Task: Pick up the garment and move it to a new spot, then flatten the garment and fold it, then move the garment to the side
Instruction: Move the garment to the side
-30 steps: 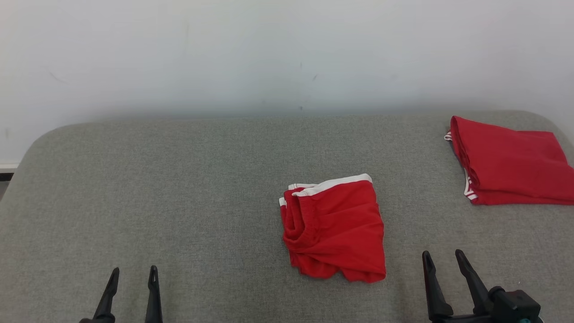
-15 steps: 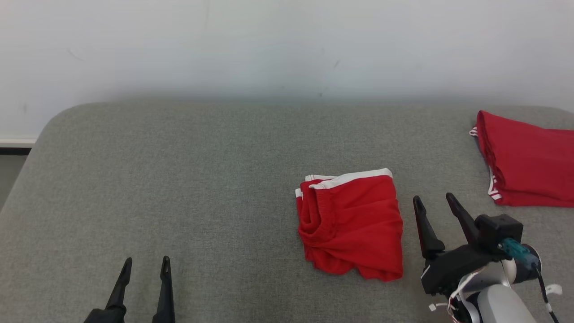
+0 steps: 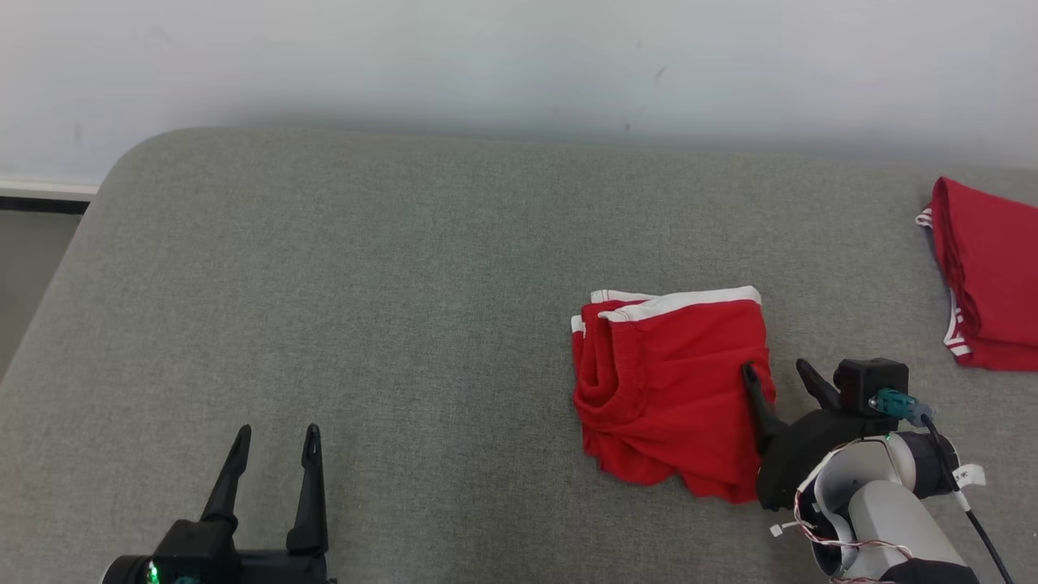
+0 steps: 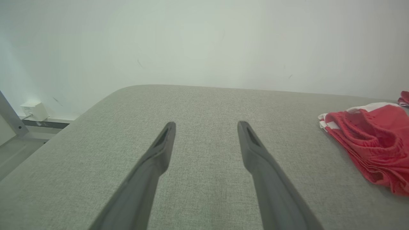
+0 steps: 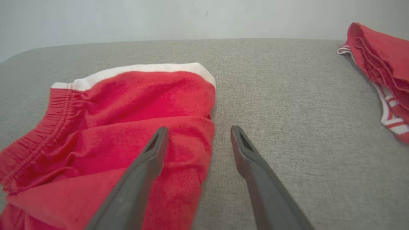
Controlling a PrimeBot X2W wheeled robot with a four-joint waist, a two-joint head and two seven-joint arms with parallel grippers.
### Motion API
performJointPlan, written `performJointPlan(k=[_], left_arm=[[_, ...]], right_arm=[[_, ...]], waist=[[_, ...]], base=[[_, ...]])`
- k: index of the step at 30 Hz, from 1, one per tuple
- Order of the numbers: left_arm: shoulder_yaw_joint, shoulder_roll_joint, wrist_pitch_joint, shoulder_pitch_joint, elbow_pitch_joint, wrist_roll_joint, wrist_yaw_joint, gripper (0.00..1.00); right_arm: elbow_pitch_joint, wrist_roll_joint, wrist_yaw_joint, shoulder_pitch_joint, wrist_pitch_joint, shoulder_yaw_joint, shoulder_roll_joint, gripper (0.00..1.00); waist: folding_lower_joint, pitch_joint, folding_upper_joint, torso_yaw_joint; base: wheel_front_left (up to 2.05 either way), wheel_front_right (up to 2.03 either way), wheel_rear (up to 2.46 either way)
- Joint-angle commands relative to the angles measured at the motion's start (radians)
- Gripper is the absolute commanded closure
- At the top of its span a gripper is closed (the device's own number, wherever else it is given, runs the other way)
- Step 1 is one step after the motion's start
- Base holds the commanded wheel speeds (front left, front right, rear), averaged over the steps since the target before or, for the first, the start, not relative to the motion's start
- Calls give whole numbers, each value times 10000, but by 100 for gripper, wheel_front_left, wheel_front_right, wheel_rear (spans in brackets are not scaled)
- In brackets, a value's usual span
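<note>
As it gapes, the right tool (image 3: pixel 773 367) straddles the garment (image 3: pixel 665 373) edge, perhaps touching.

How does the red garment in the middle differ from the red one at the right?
The middle garment lies rumpled, with a broad white band along its far edge; the right garment lies smoother, with thin striped trim. The right gripper, open, straddles the middle garment's edge; the right garment lies apart from it. Both are red, on the gray surface.
</note>
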Motion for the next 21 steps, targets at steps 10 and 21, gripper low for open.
performJointPlan(k=[10, 21], left_arm=[[-14, -70, -28, -491, 148, -23, -61, 0], [104, -100, -27, -527, 184, 5, -107, 0]], right_arm=[[2207, 321, -22, -711, -338, 219, 302, 3], [2756, 967, -24, -1378, -771, 1260, -130, 100]], waist=[[-2, 541, -1, 269], [-2, 569, -1, 35]], base=[[0, 0, 0], [0, 0, 0]])
